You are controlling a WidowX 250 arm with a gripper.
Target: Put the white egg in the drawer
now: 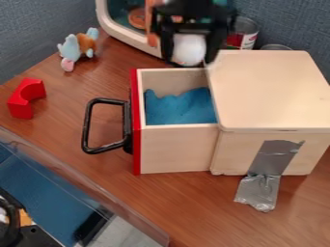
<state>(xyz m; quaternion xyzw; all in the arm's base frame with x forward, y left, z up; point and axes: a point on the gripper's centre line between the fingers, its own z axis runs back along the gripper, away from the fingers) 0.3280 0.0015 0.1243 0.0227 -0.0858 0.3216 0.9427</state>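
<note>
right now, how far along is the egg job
Done, it seems: the drawer stands open, blue material showing inside. In hand: the white egg, between the jaws of the gripper by the drawer's far wall. Left: getting the egg over the opening, lowering and releasing it.

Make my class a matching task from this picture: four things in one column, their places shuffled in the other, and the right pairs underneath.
Things
1. White egg
2. Red arch block
3. Blue cloth
4. Silver tape

Places
A. Inside the open drawer
B. Stuck to the side of the wooden box
C. On the table, at the picture's left
D. Between the fingers of the hand

Right pairs: 1-D, 2-C, 3-A, 4-B
</note>
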